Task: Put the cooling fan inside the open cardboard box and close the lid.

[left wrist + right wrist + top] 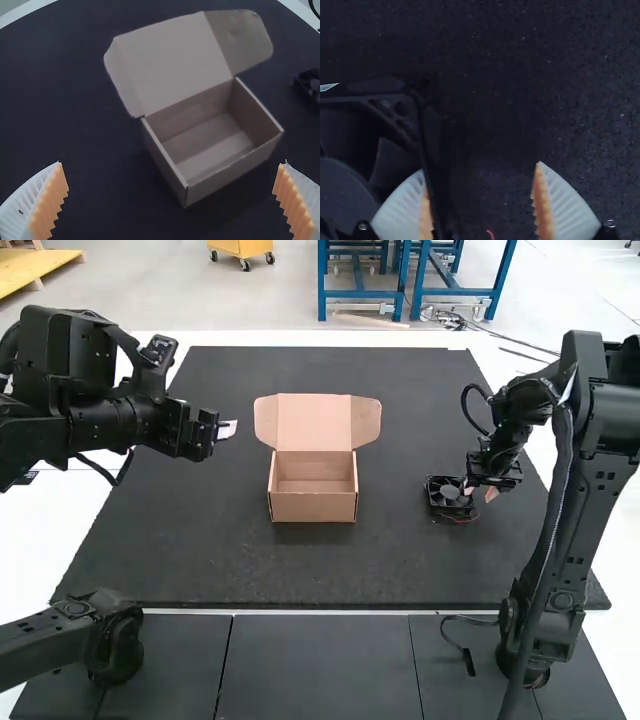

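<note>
I have open rough black mat (330, 570) all round the brown cardboard box (313, 502), whose lid is tilted back. My left gripper (222, 428) hangs left of the box, ribbed fingers wide apart, empty. Right of the box lies the square black cooling fan (450, 496). My right gripper (481, 492) is at the fan's edge away from the box, fingers apart, one orange pad (424, 215) against the frame.

I counted one cardboard box (313, 485); one cooling fan (448, 494); one black mat (180, 540); two grippers, the left gripper (222, 429) and the right gripper (478, 489); each had two white ribbed fingers (47, 200), four altogether.
</note>
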Tool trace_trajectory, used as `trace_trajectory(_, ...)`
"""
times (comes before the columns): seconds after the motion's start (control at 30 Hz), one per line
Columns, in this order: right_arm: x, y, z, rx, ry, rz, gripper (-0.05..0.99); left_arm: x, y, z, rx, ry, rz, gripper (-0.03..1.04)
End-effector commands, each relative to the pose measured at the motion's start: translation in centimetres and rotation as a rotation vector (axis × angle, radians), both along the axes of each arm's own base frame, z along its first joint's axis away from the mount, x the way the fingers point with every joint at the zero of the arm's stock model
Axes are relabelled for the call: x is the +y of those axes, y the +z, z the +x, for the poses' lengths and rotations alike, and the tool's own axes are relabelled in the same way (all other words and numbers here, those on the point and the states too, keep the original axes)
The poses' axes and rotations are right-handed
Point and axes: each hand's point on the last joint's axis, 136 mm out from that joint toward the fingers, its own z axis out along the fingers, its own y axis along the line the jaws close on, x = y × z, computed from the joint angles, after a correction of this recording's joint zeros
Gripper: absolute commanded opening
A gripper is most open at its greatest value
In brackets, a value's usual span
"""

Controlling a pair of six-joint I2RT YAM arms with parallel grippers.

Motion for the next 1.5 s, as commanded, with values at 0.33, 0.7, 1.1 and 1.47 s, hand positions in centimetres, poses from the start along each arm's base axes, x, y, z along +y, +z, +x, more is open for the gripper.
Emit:
trace_trajectory(0.33,0.1,-0.1,0.6,0.012,-0.066,0.004,-0.01,0.5,0.8,-0.3,-0.029,0.006,0.007,0.97)
trace_trajectory(0.7,0.5,3.3,0.4,-0.015,-0.093,0.01,-0.01,1.2,-0.6,-1.7,-0.015,-0.004,0.03,0.97)
trace_trajectory(1.1,1.6,8.5,-2.0,-0.065,-0.123,0.067,-0.01,1.6,-1.1,-2.6,-0.017,-0.004,0.03,0.97)
trace_trajectory(1.47,3.5,14.1,-4.5,-0.147,-0.104,0.119,-0.01,1.8,-2.3,-3.1,-0.007,-0.007,0.034,0.97)
